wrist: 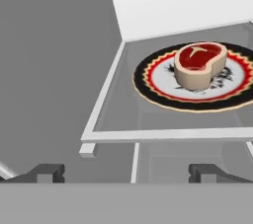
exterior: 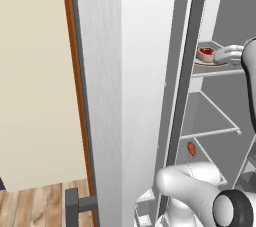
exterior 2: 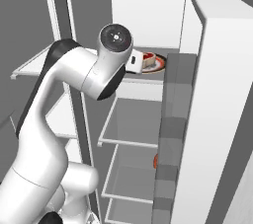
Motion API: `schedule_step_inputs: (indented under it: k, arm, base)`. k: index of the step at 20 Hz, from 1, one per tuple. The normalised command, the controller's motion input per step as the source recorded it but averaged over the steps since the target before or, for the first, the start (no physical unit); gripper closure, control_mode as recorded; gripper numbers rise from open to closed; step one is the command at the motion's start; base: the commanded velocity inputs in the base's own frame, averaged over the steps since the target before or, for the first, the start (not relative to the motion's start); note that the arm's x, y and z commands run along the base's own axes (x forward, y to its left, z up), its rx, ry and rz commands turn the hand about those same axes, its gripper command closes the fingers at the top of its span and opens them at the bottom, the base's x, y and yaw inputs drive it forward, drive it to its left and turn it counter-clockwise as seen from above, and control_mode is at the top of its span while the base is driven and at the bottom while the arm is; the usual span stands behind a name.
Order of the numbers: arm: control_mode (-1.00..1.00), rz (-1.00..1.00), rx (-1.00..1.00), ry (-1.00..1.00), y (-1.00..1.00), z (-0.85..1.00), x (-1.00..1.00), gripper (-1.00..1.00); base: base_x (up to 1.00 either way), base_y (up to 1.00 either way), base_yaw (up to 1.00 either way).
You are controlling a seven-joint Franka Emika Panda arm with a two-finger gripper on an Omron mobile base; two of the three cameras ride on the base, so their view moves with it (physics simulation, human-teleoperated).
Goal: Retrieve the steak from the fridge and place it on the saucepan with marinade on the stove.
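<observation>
Left base view: one steak (exterior: 205, 52) sits on one plate (exterior: 210, 61) on an upper shelf of the open fridge (exterior: 150, 71).

Right base view: the arm reaches toward that shelf (exterior 2: 143, 77).

Hand view: the end effector (wrist: 127, 171) is wide open, empty, short of the steak; it should shift right, then straddle the meat.

Left base view: positioned high behind the arm, facing forward past an open door edge into the fridge (exterior: 220, 121); the plate (exterior: 206, 57) sits at 1 o'clock, distant. Right base view: behind the arm on the other side, facing the same shelves; the plate (exterior 2: 155, 65) appears near 12 o'clock, partly behind the arm. Hand view: close, looking along the shelf (wrist: 148, 134); the plate (wrist: 163, 97) lies at 1 o'clock. All three share that shelf.
</observation>
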Motion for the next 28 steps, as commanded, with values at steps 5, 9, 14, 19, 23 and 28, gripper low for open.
schedule_step_inputs:
  k: [5,9,14,19,23,28]
  arm:
    - [-1.0,0.0,-0.02,0.0,0.0,0.0,0.11,-1.0]
    - [-1.0,0.0,-0.06,0.0,0.0,0.0,0.03,-1.0]
    - [-1.0,0.0,-0.09,0.0,0.0,0.0,0.03,-1.0]
    - [-1.0,0.0,-0.09,0.0,-0.07,0.0,0.02,-1.0]
    - [-1.0,0.0,-0.05,0.0,-0.22,0.0,0.02,-1.0]
    - [-1.0,0.0,-0.01,0.0,-0.26,0.0,0.07,-1.0]
  base:
    - [0.0,0.0,0.0]
    - [0.0,0.0,0.0]
    - [0.0,0.0,0.0]
    - [0.0,0.0,0.0]
    - [0.0,0.0,0.0]
    - [0.0,0.0,0.0]
